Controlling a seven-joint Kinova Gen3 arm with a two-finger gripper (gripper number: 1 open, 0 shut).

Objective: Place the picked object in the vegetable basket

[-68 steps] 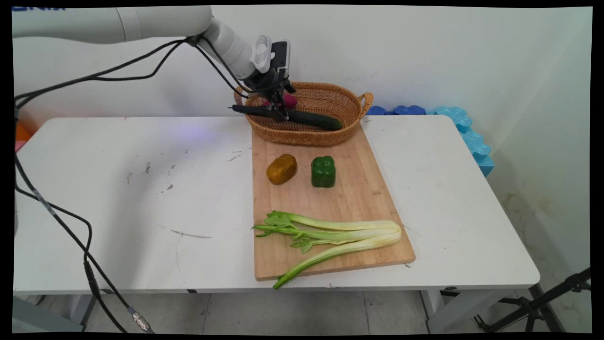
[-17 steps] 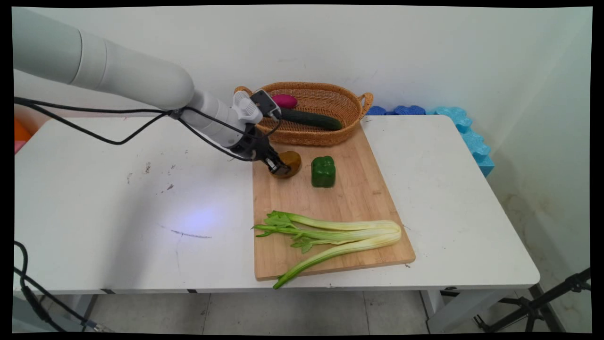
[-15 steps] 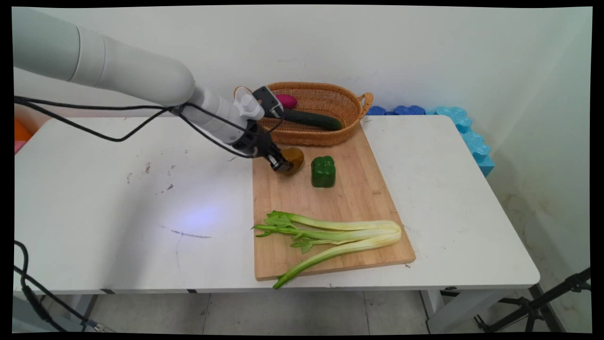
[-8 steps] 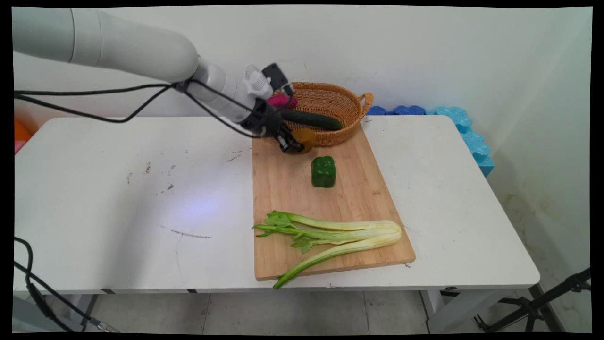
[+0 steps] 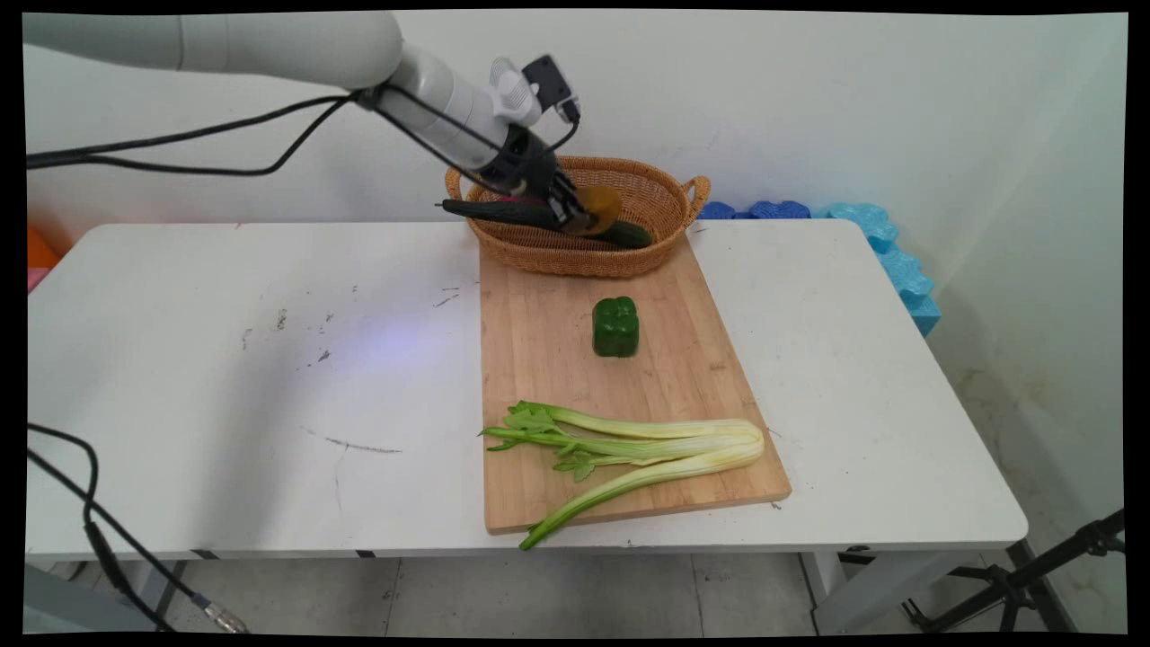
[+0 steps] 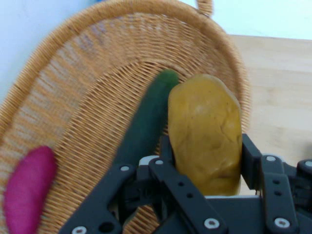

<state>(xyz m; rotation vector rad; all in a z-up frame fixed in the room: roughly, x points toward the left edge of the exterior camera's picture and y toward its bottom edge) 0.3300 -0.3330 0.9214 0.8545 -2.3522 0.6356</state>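
I count one potato (image 6: 204, 131), one cucumber (image 6: 146, 122), one purple sweet potato (image 6: 28, 187), one basket (image 5: 665, 193), one green pepper (image 5: 615, 326), one celery bunch (image 5: 638, 449) and one cutting board (image 5: 539, 359).

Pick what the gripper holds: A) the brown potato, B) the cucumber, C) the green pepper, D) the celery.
A: the gripper is shut on the potato over the basket, while the pepper and celery lie on the board and the cucumber lies in the basket.

Robot lab: bare white table (image 5: 269, 377), cabled arm (image 5: 269, 45).
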